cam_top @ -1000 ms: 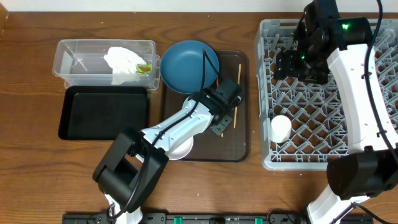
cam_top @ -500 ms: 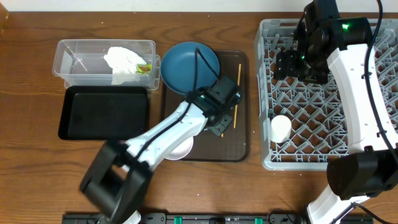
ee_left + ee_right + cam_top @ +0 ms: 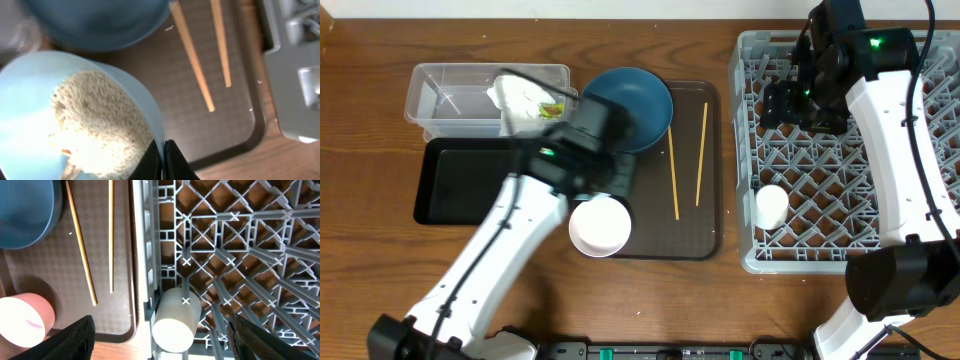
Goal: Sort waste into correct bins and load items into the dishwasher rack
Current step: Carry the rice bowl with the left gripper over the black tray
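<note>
My right gripper (image 3: pixel 165 336) hangs spread wide over the dishwasher rack (image 3: pixel 820 240), idle, and the white cup (image 3: pixel 771 208) lies inside it. The left gripper (image 3: pixel 163 159) is pinched on the rim of the light blue bowl (image 3: pixel 30 100), which it holds above the left side of the brown serving tray (image 3: pixel 690 235), near the black tray (image 3: pixel 450 180). I'd keep the bowl level until it's fully over the black tray, then tip slowly so the rice scraps (image 3: pixel 100 120) slide out without scattering. Half a second ago that arm covered the chopsticks (image 3: pixel 672 170). It has swung left, baring them and the white bowl (image 3: pixel 600 227).
</note>
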You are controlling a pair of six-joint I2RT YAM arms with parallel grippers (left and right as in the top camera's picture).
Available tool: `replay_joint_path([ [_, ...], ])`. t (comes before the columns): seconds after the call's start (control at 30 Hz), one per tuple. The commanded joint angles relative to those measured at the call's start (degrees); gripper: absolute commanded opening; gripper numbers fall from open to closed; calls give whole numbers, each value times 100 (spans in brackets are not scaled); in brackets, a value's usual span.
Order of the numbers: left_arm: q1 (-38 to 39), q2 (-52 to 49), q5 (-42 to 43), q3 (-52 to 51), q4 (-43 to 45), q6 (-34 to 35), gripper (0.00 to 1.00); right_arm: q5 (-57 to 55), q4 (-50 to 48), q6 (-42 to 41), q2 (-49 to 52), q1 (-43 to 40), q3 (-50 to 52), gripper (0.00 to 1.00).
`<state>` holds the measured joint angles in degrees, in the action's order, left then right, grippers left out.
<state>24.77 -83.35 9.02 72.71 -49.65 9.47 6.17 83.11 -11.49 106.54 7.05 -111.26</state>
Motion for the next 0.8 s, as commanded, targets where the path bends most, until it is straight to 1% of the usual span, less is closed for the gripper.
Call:
replay_joint_path([
  [0.0, -861, 105, 522, 125, -269, 177, 6, 7, 0, 87, 20, 52, 17, 82],
  [0.17, -2140, 66, 1161, -74, -304, -81, 6, 9, 0, 85, 20, 52, 17, 82],
  [0.27, -2870, -66, 1762, -133, -302, -433, 6, 9, 0, 85, 20, 52, 17, 82],
  [0.4, -3648, -404, 2702, -136, -299, -903, 6, 9, 2, 85, 20, 52, 17, 82],
  [0.5, -4122, -704, 3440, -136, -302, -1158, 6, 9, 4, 85, 20, 52, 17, 82],
  [0.67, -4706, -1119, 4642, -136, -304, -1478, 6, 9, 9, 85, 20, 52, 17, 82],
  [0.77, -5014, -1287, 5025, -136, -306, -1506, 6, 9, 7, 85, 20, 52, 17, 82],
])
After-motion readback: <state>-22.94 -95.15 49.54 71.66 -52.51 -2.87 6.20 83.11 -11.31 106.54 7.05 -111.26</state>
